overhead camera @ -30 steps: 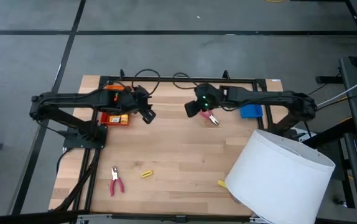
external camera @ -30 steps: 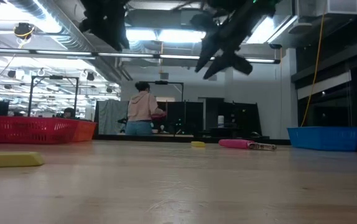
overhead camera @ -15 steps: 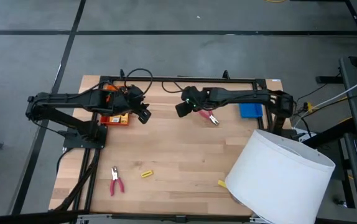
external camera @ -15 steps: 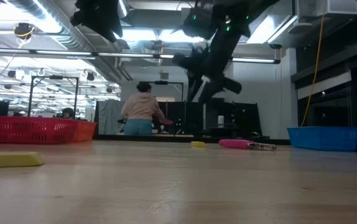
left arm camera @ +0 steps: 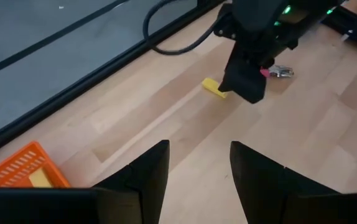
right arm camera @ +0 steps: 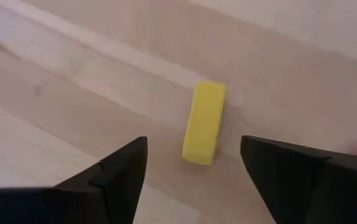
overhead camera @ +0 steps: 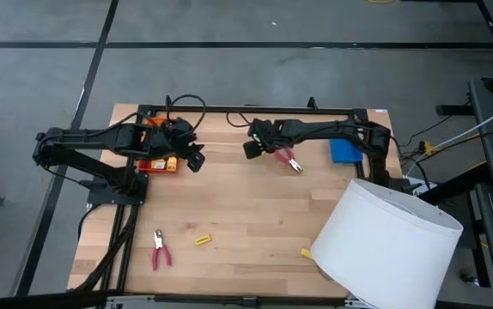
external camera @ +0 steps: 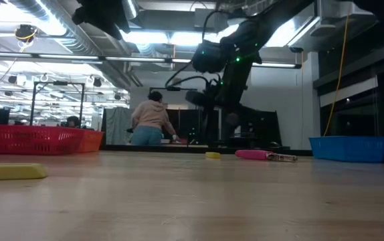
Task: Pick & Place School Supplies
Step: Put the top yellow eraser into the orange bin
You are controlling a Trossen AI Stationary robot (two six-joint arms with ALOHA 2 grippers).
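A tiny yellow block [right arm camera: 204, 122] lies flat on the wooden table just ahead of my right gripper [right arm camera: 194, 180], which is open and empty, low over the far middle of the table [overhead camera: 252, 149]. The block also shows in the low view [external camera: 213, 155] and the left wrist view [left arm camera: 214, 88]. A pink-handled plier tool [overhead camera: 291, 160] lies just right of the right gripper. My left gripper [overhead camera: 197, 160] is open and empty, raised beside the orange tray [overhead camera: 156, 163]. A second plier tool [overhead camera: 159, 249] and two more yellow blocks [overhead camera: 202, 239] [overhead camera: 306, 253] lie near the front.
The orange tray at the far left holds yellow packs [overhead camera: 170, 163]. A blue tray [overhead camera: 346, 152] sits at the far right. A big white cylinder [overhead camera: 388, 245] covers the near right corner. A person [external camera: 153, 124] stands in the room beyond the table.
My right gripper has moved toward the table's left edge and come down toward the yellow block, staying open. My left gripper has drawn back slightly toward the orange tray.
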